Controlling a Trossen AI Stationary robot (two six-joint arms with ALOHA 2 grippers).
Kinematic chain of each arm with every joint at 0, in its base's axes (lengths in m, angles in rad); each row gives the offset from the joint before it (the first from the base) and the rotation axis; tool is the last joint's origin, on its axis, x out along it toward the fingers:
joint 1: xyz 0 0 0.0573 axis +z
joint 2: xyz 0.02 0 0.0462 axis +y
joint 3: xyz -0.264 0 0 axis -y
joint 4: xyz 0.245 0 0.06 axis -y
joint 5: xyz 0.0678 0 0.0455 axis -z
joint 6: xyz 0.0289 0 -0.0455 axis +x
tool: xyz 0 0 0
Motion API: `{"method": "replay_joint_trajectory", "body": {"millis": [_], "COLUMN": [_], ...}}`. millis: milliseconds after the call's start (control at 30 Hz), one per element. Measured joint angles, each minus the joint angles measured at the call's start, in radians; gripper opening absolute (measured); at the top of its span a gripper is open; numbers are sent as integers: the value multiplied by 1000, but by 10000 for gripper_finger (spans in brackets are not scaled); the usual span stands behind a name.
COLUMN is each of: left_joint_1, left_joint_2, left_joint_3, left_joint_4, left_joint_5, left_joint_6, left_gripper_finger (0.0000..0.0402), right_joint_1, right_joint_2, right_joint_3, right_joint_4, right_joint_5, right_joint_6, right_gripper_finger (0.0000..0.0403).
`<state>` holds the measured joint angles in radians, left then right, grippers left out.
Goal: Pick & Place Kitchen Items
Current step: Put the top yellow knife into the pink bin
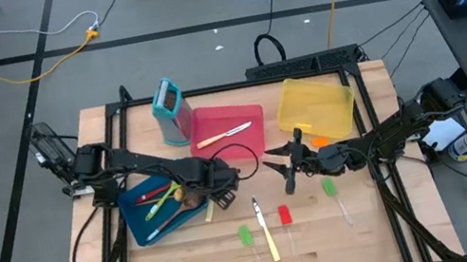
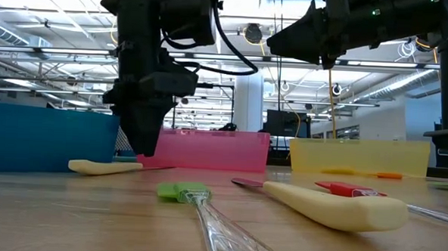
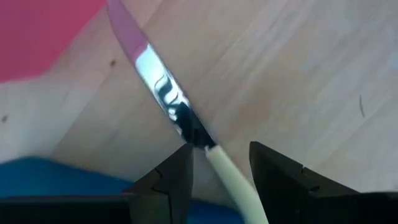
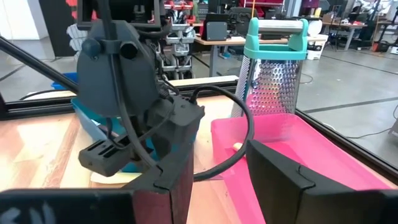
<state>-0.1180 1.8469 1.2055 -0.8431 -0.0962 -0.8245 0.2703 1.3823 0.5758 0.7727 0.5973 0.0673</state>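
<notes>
A cream-handled knife (image 3: 227, 177) with a shiny blade (image 3: 155, 81) lies flat on the wooden table beside the blue tray (image 1: 140, 226). In the low view the knife (image 2: 105, 166) shows in front of the tray. My left gripper (image 3: 221, 158) points down over it, open. One finger stands on each side of the handle, just behind the blade, and I see no grip. In the high view my left gripper (image 1: 217, 184) is at the tray's right edge. My right gripper (image 1: 287, 172) hangs level above the table's middle, open with nothing between its fingers (image 4: 273, 168). The blue tray holds red, green and wooden utensils (image 1: 161, 201).
A red tray (image 1: 250, 114) holding a cream-handled knife (image 1: 225, 134), a yellow tray (image 1: 316, 107) and a teal grater (image 1: 170, 108) stand at the back. Nearer lie a green spatula (image 1: 245, 237), a cream knife (image 1: 266, 231), a red piece (image 1: 284, 214) and another green spatula (image 1: 329, 188).
</notes>
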Motion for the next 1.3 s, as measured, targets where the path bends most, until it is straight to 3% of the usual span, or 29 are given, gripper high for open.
{"method": "replay_joint_trajectory", "body": {"millis": [300, 967, 1300], "left_joint_1": [-6, -54, -99], "left_joint_2": [-4, 2, 2], "left_joint_3": [-63, -70, -70], "left_joint_4": [56, 322, 340], "left_joint_5": [105, 129, 121], "left_joint_6": [-15, 240, 340], "left_gripper_finger": [161, 161, 161], "right_joint_1": [0, 0, 0], "right_joint_2": [0, 0, 0], "right_joint_3": [0, 0, 0], "right_joint_4": [0, -1, -1], "right_joint_5": [0, 0, 0], "right_joint_6": [0, 0, 0], "right_gripper_finger": [139, 139, 139]}}
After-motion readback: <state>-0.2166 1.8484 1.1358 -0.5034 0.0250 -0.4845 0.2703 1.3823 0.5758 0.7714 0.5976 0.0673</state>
